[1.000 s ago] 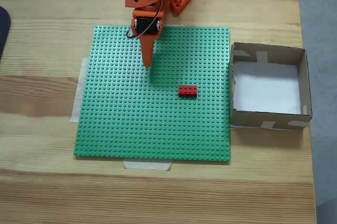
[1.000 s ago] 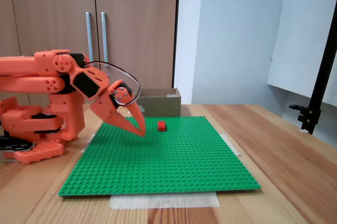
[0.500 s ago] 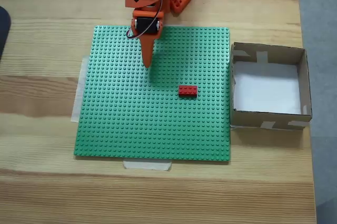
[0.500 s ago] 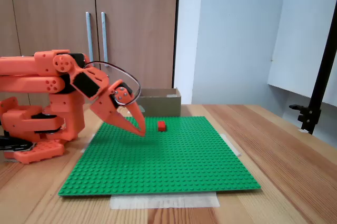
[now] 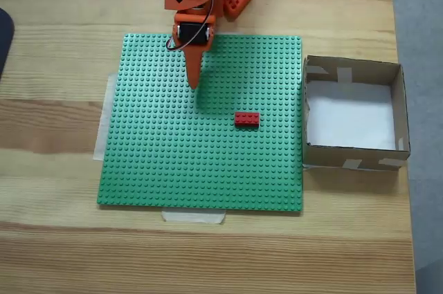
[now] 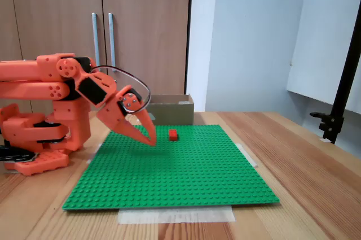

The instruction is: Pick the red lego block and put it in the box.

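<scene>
The red lego block (image 5: 247, 120) lies flat on the green plate (image 5: 159, 162), right of its middle in the top-down fixed view; in the side fixed view the red lego block (image 6: 173, 134) sits at the plate's far part. My orange gripper (image 5: 194, 84) points down over the plate's upper left area, shut with nothing in it, well apart from the block. From the side the gripper (image 6: 151, 140) hovers just above the studs. The box (image 5: 399, 111), brown cardboard with a white bottom, stands open beside the plate's right edge, holding nothing.
The plate is taped to a wooden table (image 5: 55, 239). My orange arm base (image 6: 34, 138) stands at the table's far edge. The box (image 6: 169, 109) shows behind the plate in the side view, with cupboard doors (image 6: 101, 31) beyond. A black stand (image 6: 341, 99) rises at the right.
</scene>
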